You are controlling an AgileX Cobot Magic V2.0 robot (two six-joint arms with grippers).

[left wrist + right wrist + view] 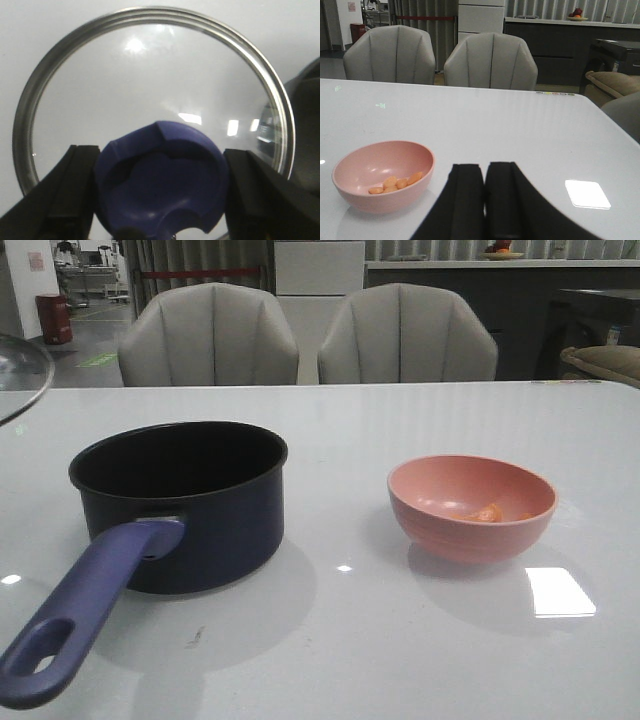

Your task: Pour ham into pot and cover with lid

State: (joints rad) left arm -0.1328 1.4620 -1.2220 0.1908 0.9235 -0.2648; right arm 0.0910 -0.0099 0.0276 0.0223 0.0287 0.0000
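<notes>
The pot point(185, 502) stands on the left of the table, its inside black and bare, its purple-blue handle point(85, 605) pointing toward the near edge. The ham lies in a pink bowl point(470, 508) on the right; it also shows in the right wrist view point(395, 183). The lid point(150, 85) hangs under my left gripper point(161, 150), which is shut on its dark blue knob point(162, 182). Only the lid's rim point(22, 375) shows in the front view, raised at the far left. My right gripper point(484, 167) is shut and empty, to the right of the bowl point(382, 175).
The pot's edge point(307, 125) shows dark beside the lid in the left wrist view. Two grey chairs point(300, 335) stand behind the table's far edge. A bright light patch point(558, 592) lies on the white table right of the bowl.
</notes>
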